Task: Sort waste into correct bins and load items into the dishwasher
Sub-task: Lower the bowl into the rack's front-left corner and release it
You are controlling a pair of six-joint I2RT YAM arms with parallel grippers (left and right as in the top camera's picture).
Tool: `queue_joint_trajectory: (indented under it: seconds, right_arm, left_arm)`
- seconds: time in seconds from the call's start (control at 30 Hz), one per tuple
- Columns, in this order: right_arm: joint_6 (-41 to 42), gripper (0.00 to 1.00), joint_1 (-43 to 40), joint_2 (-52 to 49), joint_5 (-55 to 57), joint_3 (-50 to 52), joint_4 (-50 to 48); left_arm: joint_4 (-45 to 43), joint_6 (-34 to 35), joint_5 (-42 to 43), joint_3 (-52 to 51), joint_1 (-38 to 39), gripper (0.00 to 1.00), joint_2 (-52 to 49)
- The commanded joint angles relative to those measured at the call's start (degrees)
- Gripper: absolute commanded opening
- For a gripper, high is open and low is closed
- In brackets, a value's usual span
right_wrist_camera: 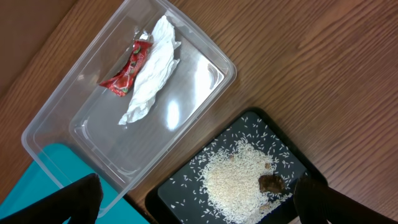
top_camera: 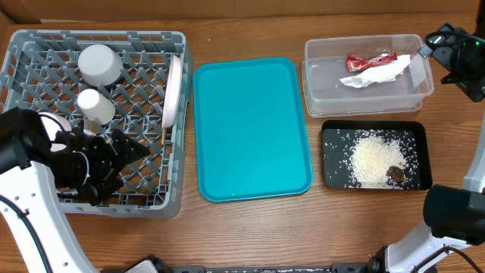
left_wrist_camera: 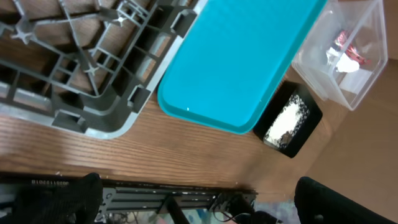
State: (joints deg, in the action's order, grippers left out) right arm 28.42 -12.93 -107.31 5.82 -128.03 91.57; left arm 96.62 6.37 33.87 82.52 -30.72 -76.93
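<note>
Wood table w/ a grey rack on the left, a teal tray in the middle, and two bins stacked front-to-back on the right. Rack's got a white bowl near the back and a smaller cup just in front of it; both look flipped upside down. A plate stands on edge against the rack's right wall. Clear tub sits at the back right, w/ the red wrapper and the crumpled napkin inside, touching each other, napkin on the near side. Black tray is right in front of the tub and holds a pile of rice, w/ stray grains scattered around it and the brown chunk at the pile's front-right edge. Left gripper hangs over the front part of the rack, pointed toward the teal tray. Its fingers are spread wide, nothing between them. Right gripper is up at the far right by the tub's end, jaws also wide apart and holding nothing, w/ its cam looking down on the tub and black tray. Something pale and round pokes out under the left arm inside the rack, but can't tell what it is.
</note>
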Motion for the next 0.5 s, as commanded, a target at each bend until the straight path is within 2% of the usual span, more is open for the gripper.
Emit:
queue_joint_trajectory:
  seconds: [0.0, 0.2, 0.27, 0.33, 0.4, 0.47]
  right_arm:
    - [-0.1, 1.0, 0.0, 0.8, 0.1, -0.4, -0.1]
    - [-0.1, 1.0, 0.0, 0.8, 0.1, -0.4, -0.1]
    - [-0.1, 1.0, 0.0, 0.8, 0.1, -0.4, -0.1]
    - [-0.1, 1.0, 0.0, 0.8, 0.1, -0.4, -0.1]
    - [-0.1, 1.0, 0.0, 0.8, 0.1, -0.4, -0.1]
    - [-0.1, 1.0, 0.0, 0.8, 0.1, -0.4, -0.1]
  left_arm:
    - [0.0, 3.7, -6.2, -0.5, 0.4, 1.0, 0.4]
    - [0.2, 3.8, -18.9, -0.5, 0.4, 1.0, 0.4]
    - [-0.8, 3.8, -19.3, -0.5, 0.4, 1.0, 0.4]
    - [-7.7, 2.6, -16.3, -0.9, 0.9, 1.0, 0.7]
    - [-21.5, -4.7, -11.1, -4.3, 4.8, 1.0, 3.5]
    - [-32.0, -8.2, -10.2, -9.7, 9.5, 1.0, 6.7]
